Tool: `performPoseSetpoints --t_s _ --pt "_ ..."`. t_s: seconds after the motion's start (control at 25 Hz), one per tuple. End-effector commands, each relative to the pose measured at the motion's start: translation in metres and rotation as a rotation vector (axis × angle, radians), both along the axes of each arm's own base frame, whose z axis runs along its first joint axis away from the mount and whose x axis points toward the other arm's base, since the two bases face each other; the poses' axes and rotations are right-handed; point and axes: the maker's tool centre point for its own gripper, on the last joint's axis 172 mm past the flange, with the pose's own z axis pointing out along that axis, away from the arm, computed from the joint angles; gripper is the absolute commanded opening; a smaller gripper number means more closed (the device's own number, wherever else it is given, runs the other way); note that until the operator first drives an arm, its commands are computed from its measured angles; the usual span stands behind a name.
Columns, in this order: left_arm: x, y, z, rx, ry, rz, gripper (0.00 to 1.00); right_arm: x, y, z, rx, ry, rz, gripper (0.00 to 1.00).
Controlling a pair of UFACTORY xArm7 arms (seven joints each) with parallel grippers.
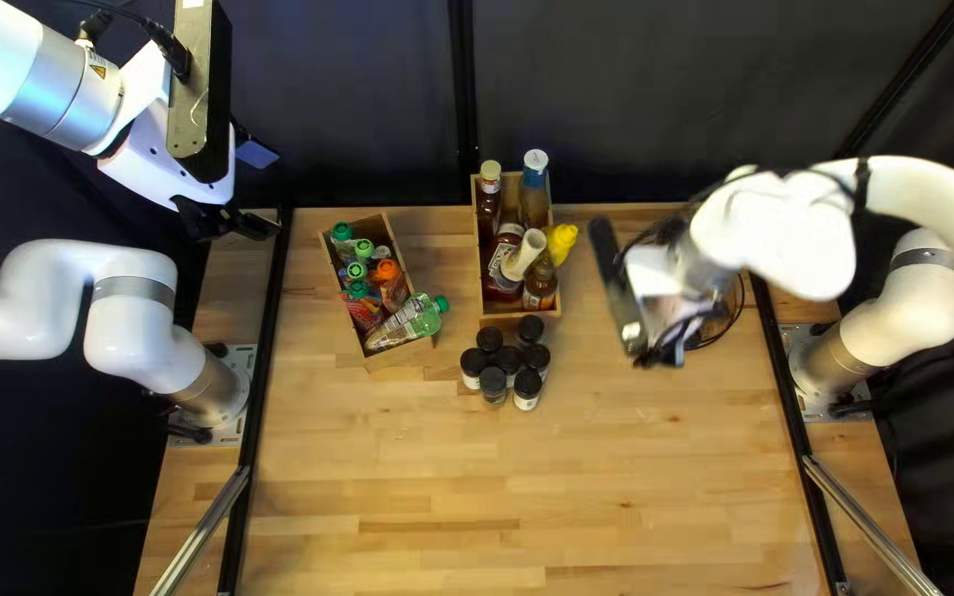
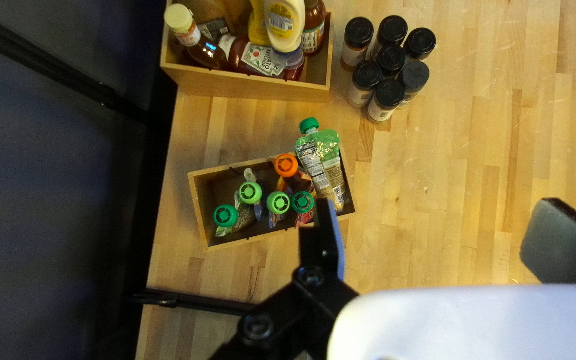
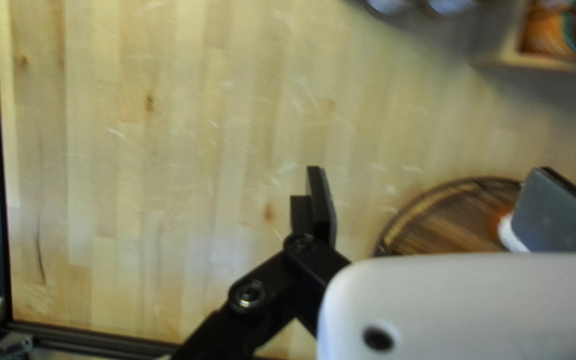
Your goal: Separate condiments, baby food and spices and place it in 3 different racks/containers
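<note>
Spice jars (image 2: 391, 60) beside wooden box (image 2: 255, 84)

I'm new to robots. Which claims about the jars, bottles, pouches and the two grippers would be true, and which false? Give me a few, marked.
1. The black-lidded jars stand inside a wooden box. False: the jars stand on the tabletop.
2. The pouches and the sauce bottles are in separate wooden boxes. True.
3. The left gripper is clamped on a pouch. False: the left gripper is open, holding nothing.
4. The right gripper is open. True.
5. There are three jars. False: there are seven.
</note>
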Motion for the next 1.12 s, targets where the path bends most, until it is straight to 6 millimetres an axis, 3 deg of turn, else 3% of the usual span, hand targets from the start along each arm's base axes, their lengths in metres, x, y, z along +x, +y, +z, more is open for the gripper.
performPoseSetpoints --t_s 0.04,0.64,1.12 --pt "0.000 0.000 0.000 0.000 0.000 0.000 1.00 0.019 0.020 -0.017 -0.015 0.002 0.022 1.00" --pt "0.000 0.000 0.000 0.000 0.000 0.000 1.00 0.034 0.027 -0.093 -0.093 0.049 -0.023 1.00" --pt "0.000 0.000 0.000 0.000 0.000 0.000 1.00 0.054 0.003 -0.126 -0.136 0.095 -0.110 1.00"
